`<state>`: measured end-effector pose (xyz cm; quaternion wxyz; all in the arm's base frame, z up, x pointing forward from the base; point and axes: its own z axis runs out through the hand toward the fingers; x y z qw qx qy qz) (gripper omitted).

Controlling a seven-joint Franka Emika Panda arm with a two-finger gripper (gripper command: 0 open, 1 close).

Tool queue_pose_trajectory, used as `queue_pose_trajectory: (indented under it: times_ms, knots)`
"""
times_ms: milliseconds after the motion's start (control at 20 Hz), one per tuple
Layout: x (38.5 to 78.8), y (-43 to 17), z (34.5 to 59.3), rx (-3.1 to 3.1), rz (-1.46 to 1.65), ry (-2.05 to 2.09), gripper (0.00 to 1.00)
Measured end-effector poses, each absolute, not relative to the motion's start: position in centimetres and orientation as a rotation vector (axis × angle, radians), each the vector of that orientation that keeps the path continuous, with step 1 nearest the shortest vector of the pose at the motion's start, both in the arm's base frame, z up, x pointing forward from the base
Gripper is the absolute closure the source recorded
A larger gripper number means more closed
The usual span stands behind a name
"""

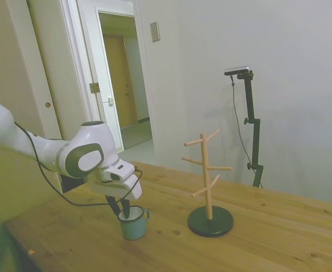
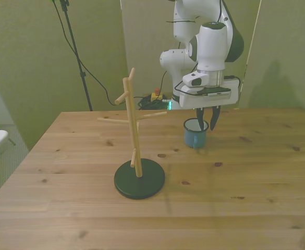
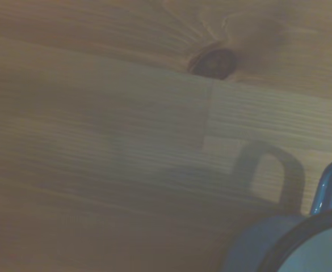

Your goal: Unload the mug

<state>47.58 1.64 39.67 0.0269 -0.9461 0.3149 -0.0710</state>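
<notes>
The light blue-teal mug [image 1: 133, 225] [image 2: 194, 137] stands upright on the wooden table [image 2: 256, 172], apart from the peg tree. My gripper [image 1: 122, 208] [image 2: 207, 121] hangs right over it with the fingers apart: one dark finger dips inside the rim and the other is outside the wall, on the front view's right. A gap shows between them, so the gripper looks open. In the wrist view the mug's rim and white inside [image 3: 310, 246] and its loop handle [image 3: 328, 187] sit at one corner, over bare planks.
The wooden peg tree [image 1: 207, 181] [image 2: 133, 130] on a round black base [image 2: 139, 178] stands bare, beside the mug on the front view's left. A doorway and wall lie behind the arm in the side view.
</notes>
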Motion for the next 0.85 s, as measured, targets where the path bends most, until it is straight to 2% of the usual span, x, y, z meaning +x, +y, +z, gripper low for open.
queue_pose_trajectory:
  times_ms: [350, 650, 850]
  knots:
    - [47.5, 1.1, 41.2, -2.917, -0.210, 0.998, 0.00]
    - [45.8, 2.2, 44.7, -2.919, -0.239, 1.004, 0.00]
    - [43.1, 3.8, 46.5, -2.967, -0.131, 0.986, 0.00]
